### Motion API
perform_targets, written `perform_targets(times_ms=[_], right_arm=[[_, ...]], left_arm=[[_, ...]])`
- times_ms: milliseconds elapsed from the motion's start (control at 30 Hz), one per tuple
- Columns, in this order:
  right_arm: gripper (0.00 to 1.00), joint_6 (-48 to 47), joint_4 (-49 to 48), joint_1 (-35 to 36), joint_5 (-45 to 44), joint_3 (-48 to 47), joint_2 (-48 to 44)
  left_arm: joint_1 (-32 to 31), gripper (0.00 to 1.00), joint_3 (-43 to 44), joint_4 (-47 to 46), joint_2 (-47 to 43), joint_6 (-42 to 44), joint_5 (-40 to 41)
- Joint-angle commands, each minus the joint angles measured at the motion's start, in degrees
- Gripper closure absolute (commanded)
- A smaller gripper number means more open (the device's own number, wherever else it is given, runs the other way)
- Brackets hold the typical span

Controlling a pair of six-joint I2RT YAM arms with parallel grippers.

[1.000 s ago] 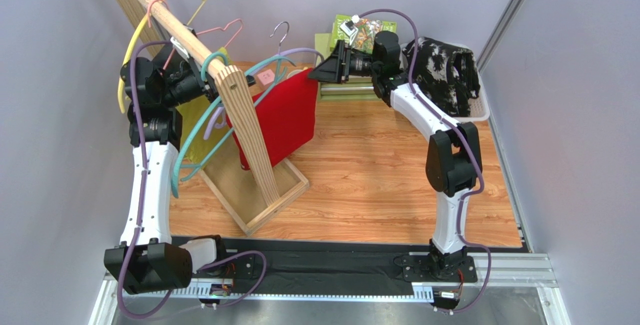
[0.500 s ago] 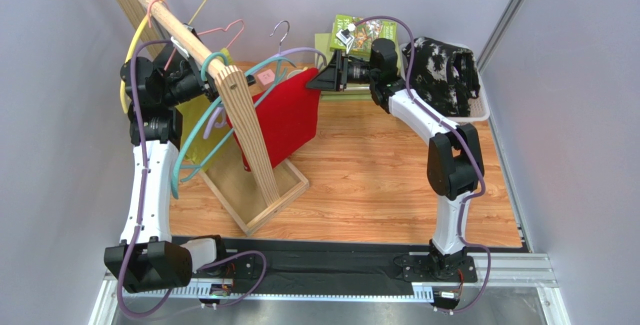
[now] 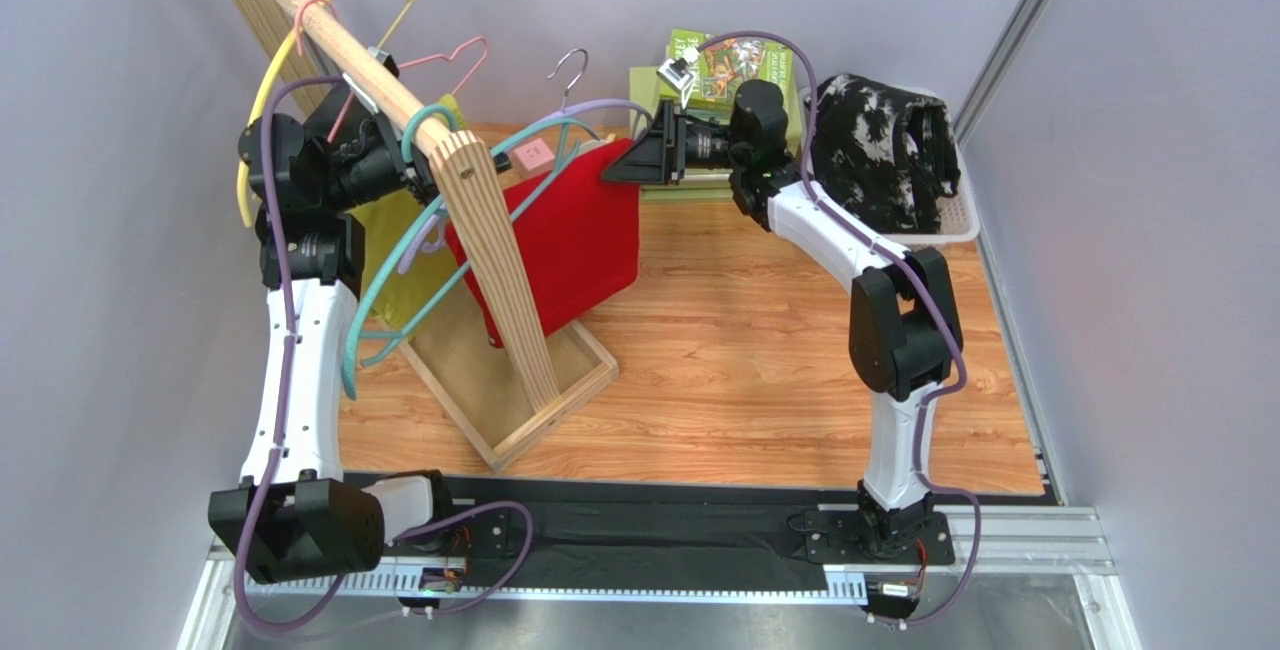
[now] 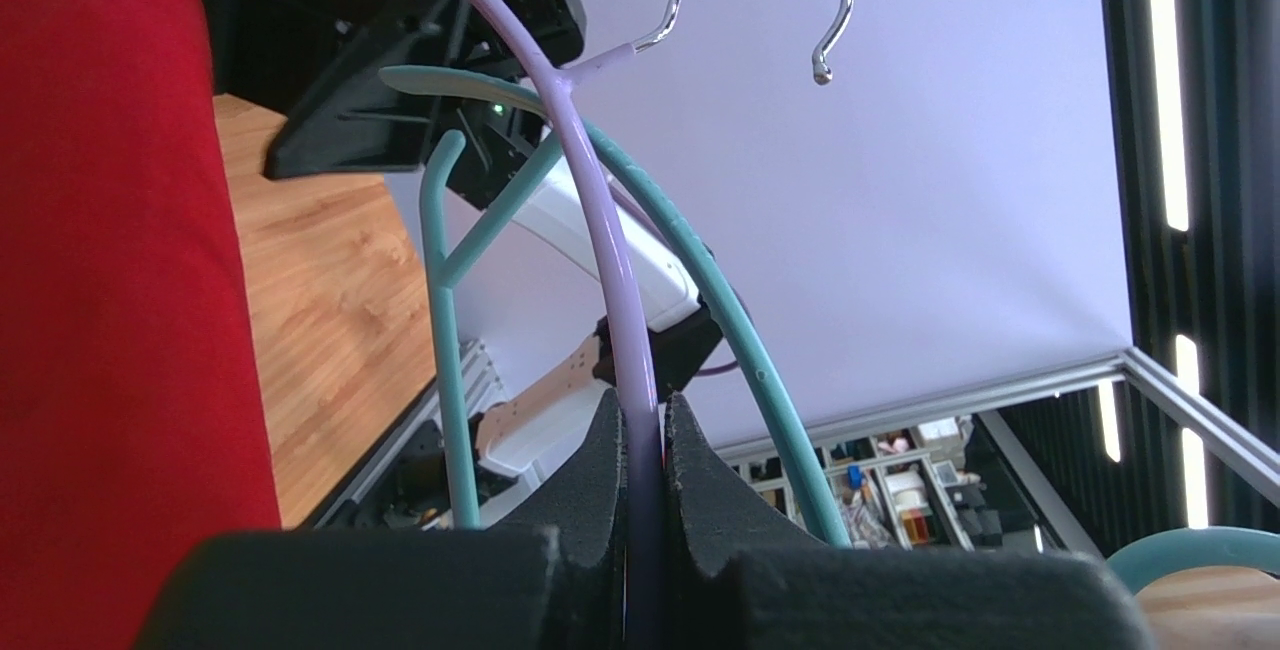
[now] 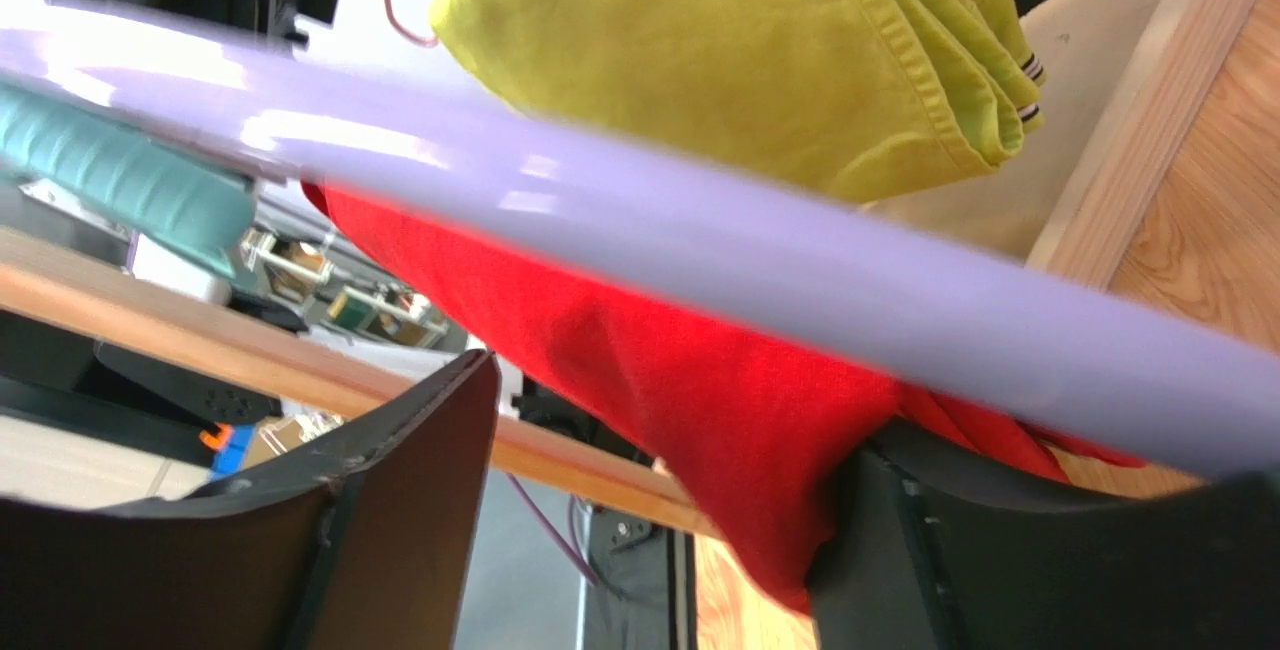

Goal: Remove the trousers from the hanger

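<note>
While the black splattered trousers (image 3: 884,148) already lie off any hanger at the table's far right, I judge the job roughly half done: the red trousers (image 3: 564,238) hang draped over the lilac hanger (image 4: 628,320). My left gripper (image 4: 643,425) is clamped on that hanger's wire. My right gripper (image 5: 669,425) has its jaws apart, straddling the red cloth's edge, not yet gripping.

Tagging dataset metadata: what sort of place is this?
Probably a lab robot cell, not a home: plain grey wall panels, aluminium framing, a staged wooden rack on the table, and the left tool clamping a lilac hanger.
</note>
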State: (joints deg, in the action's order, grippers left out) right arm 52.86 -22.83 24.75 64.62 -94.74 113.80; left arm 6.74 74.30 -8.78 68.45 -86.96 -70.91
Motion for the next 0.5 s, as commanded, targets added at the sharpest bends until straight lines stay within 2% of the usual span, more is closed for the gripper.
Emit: perform_targets(times_ms=[0, 33, 67, 133, 167, 267, 300, 333, 367, 467], right_arm=[[0.38, 7.2, -11.5, 2.0, 0.8, -4.3, 2.3], [0.46, 8.7, -12.1, 2.1, 0.5, -4.6, 2.4], [0.67, 9.1, -11.9, 2.1, 0.4, -4.8, 1.9], [0.86, 8.9, -10.2, 2.1, 0.2, -4.5, 0.6], [1.00, 8.3, -9.3, 2.1, 0.2, -3.4, -1.4], [1.00, 2.4, 0.1, 1.9, -1.6, -2.3, -4.4], [1.00, 0.8, 5.1, 1.8, -2.1, -1.9, -6.0], [1.00, -0.1, 6.6, 1.8, -2.7, -1.7, -7.0], [1.00, -0.7, 7.4, 1.7, -2.8, -1.3, -7.7], [1.00, -1.5, 9.5, 1.3, -3.0, -0.5, -10.7]], left_arm=[[-0.2, 1.00, 3.3, -4.8, -1.5, -6.8, 1.6], [-0.2, 1.00, 3.2, -4.3, -1.6, -6.4, 1.6], [-0.2, 1.00, 3.4, -1.9, -1.7, -5.6, 2.0], [-0.1, 1.00, 3.7, 1.6, -2.0, -2.2, 2.8], [-0.2, 1.00, 3.9, 2.5, -1.7, -1.8, 3.1], [-0.2, 1.00, 5.2, 5.3, -1.4, 0.5, 4.4], [-0.1, 1.00, 6.5, 9.3, -1.3, 3.3, 5.2], [0.2, 1.00, 7.9, 15.3, -1.2, 11.0, 6.3], [0.4, 1.00, 10.1, 25.4, -1.0, 13.9, 8.5], [1.6, 1.00, 9.6, 31.8, -0.9, 17.6, 10.6]])
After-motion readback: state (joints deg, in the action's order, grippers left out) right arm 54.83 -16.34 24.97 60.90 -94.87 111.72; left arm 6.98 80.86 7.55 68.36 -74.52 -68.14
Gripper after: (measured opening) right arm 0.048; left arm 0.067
